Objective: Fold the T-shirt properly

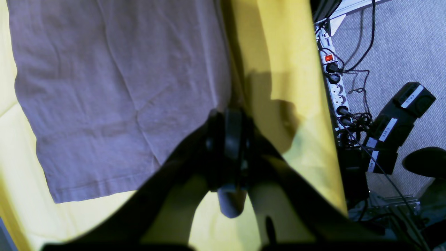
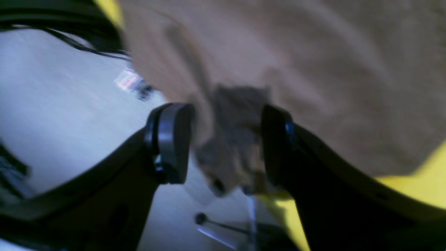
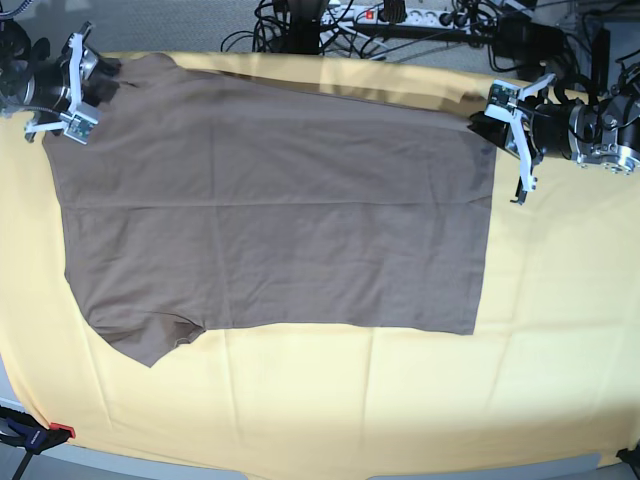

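Note:
The taupe-brown T-shirt (image 3: 280, 220) lies spread flat on the yellow cloth (image 3: 400, 400), hem end to the right and a sleeve at the lower left. My left gripper (image 3: 505, 125) is at the shirt's far right corner. In the left wrist view that gripper (image 1: 231, 136) is shut, with the edge of the T-shirt (image 1: 115, 87) running into the closed fingers and a nub of cloth poking out behind them. My right gripper (image 3: 85, 85) is at the far left corner. Its wrist view is blurred but shows the gripper (image 2: 224, 139) open, with a bunch of T-shirt (image 2: 296, 52) between the spread fingers.
The yellow cloth covers the whole table. Off its far edge lie a white power strip (image 1: 334, 87), tangled cables (image 3: 400, 20) and black boxes (image 1: 397, 122) on grey carpet. An orange-tipped clamp (image 3: 50, 433) sits at the near left corner.

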{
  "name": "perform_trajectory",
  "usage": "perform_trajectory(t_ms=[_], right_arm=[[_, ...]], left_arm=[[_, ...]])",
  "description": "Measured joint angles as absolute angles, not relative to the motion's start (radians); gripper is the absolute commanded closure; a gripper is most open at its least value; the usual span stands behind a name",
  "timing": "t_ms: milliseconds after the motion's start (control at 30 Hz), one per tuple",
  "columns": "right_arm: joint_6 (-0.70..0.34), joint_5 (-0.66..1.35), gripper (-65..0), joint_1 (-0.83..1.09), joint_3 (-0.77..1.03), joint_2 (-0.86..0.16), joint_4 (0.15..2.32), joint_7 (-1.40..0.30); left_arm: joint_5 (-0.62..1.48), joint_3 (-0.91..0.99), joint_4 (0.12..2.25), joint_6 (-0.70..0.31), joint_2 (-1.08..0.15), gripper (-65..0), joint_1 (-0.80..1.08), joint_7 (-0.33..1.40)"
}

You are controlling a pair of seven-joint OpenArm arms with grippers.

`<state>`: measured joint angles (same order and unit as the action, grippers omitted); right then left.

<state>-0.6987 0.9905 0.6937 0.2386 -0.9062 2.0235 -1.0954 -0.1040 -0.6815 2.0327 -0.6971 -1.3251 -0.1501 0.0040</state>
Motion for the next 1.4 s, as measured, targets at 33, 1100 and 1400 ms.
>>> perform_trajectory(t_ms=[33, 1100, 1400], right_arm=[[-0.699, 0.992, -34.5, 0.717, 0.238, -0.906, 2.024, -1.084], [-0.699, 0.607, 0.0, 0.748, 0.239, -0.797, 2.194, -1.032], [-0.7, 0.479, 0.0, 0.747, 0.239, -0.798, 2.194, -0.867]], left_arm=[[-0.104, -0.682, 2.033, -0.697, -1.325, 0.0, -0.15, 0.004], [-0.121, -0.682, 2.033, -0.698, -1.311, 0.0, -0.15, 0.007], [-0.196, -0.682, 2.033, -0.685, -1.311, 0.0, -0.15, 0.011]])
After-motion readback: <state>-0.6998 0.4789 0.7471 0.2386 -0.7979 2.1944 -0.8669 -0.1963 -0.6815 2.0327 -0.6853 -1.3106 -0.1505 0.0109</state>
